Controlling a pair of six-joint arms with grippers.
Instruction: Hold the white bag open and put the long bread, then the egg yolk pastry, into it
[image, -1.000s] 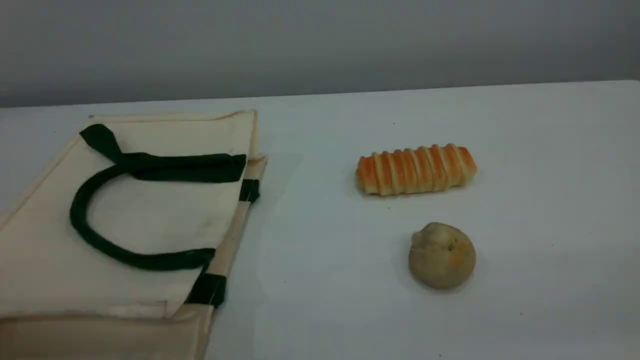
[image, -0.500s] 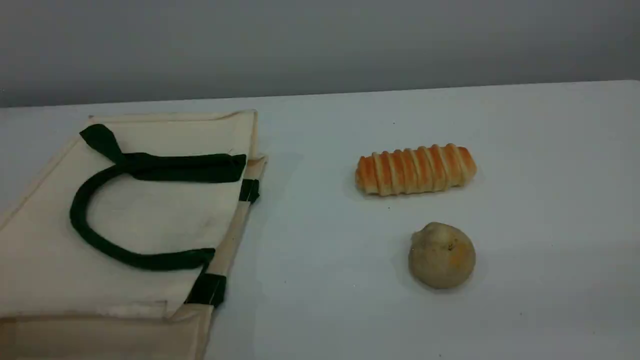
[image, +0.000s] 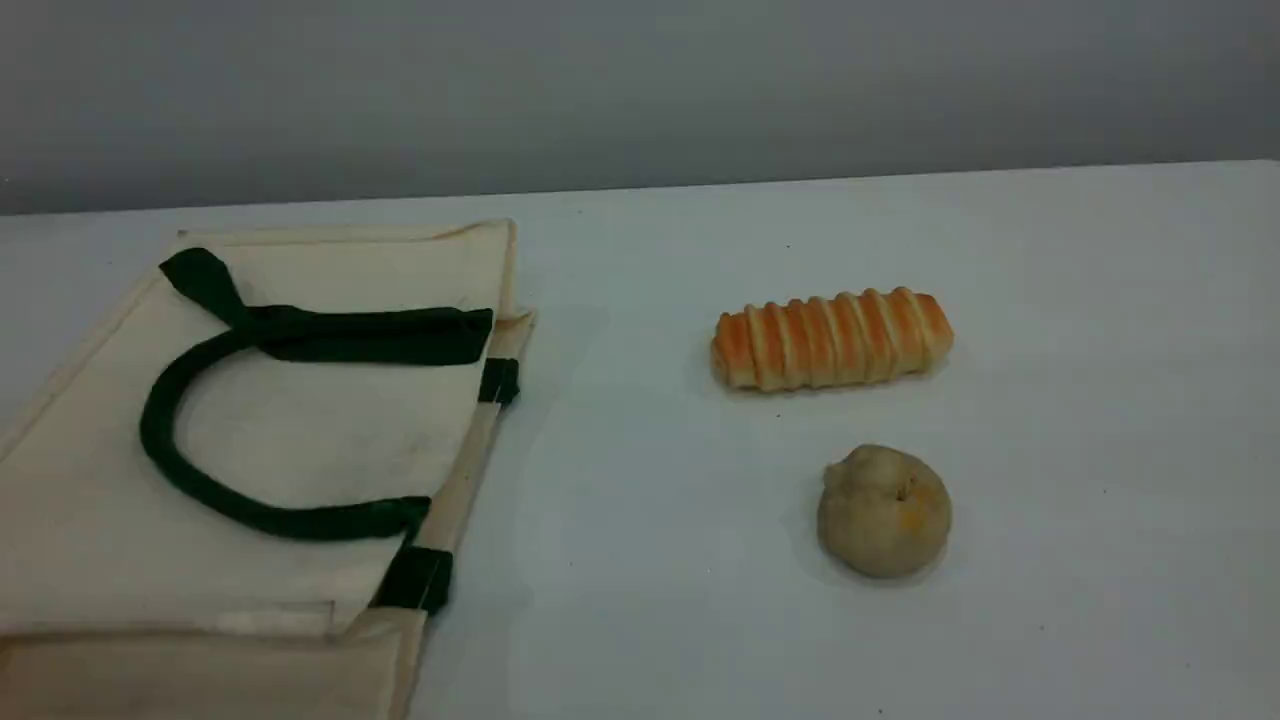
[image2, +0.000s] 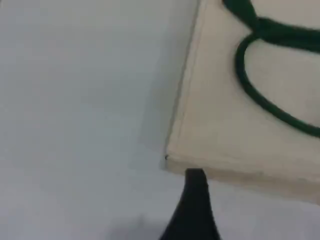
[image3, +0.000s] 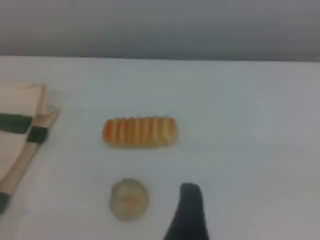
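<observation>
Lying apart — one bag (image: 300, 440), one bread (image: 832, 338), one pastry (image: 884, 512)

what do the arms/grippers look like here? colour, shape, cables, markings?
Little shows. No arm appears in the scene view. Each wrist view shows one fingertip only: the left gripper is plain black, narrow, flaring toward its base, with a squared end. The right gripper is the same black with a rounder end. No cables or markings visible.
</observation>
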